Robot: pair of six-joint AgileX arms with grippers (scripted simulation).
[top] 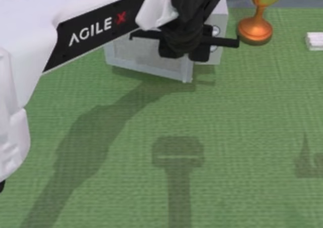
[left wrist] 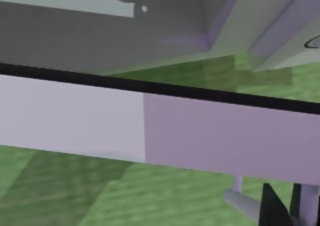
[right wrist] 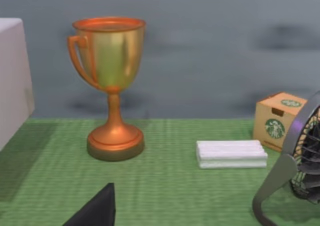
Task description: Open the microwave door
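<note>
A boxy light grey microwave (top: 166, 56) is sitting at the far middle of a bench (top: 227, 137) covered in green woven-looking cloth, its front facing the camera side. The microwave door (top: 146, 56), a flat grey panel with a speckled mesh window, is standing slightly ajar, its long axis running across the bench and its free edge swung a little toward the near side. The white AgileX left arm is reaching in from the left, and its black left hand (top: 187, 39) is hanging over the front of the microwave beside the knob panel; whether its fingers are apart or together cannot be told. The left wrist view is showing the door's pale edge (left wrist: 150, 126) close up with a slim round handle bar (left wrist: 240, 201) below it. Right of the microwave, a shiny gold trophy cup (right wrist: 110, 86) is standing upright near a flat white folded pad (right wrist: 230, 153), a small cardboard box (right wrist: 277, 121) and a round wire fan (right wrist: 300, 161). The right hand (right wrist: 95, 211) is showing only as a dark tip, state unclear.
</note>
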